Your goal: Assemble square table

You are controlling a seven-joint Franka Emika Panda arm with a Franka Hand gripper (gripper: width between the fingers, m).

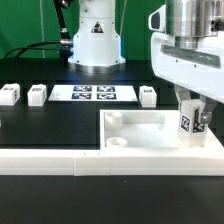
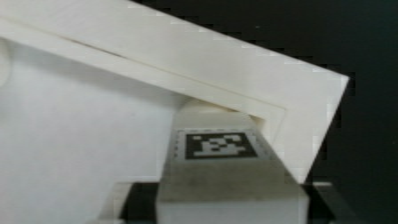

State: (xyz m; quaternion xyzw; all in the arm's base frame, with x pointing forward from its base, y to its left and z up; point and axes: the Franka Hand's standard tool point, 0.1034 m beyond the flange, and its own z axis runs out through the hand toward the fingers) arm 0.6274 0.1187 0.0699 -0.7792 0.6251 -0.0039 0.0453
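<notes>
Pinching a leg block (image 1: 186,122), claw (image 1: 192,128) over the square table (image 1: 140,135) corner; loose legs (image 1: 10,95) (image 1: 37,95) (image 1: 148,95), marker board (image 1: 92,94) behind.

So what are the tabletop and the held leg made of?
Tabletop: probably matte white plastic, going by the uniform colour and moulded-looking round socket. Leg in the gripper: same matte white, likely plastic too; its black-and-white tag looks like printed paper.

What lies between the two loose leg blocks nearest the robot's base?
The marker board, flanked by the leg block on the exterior view's left and the leg block on its right. Exterior view only.
</notes>
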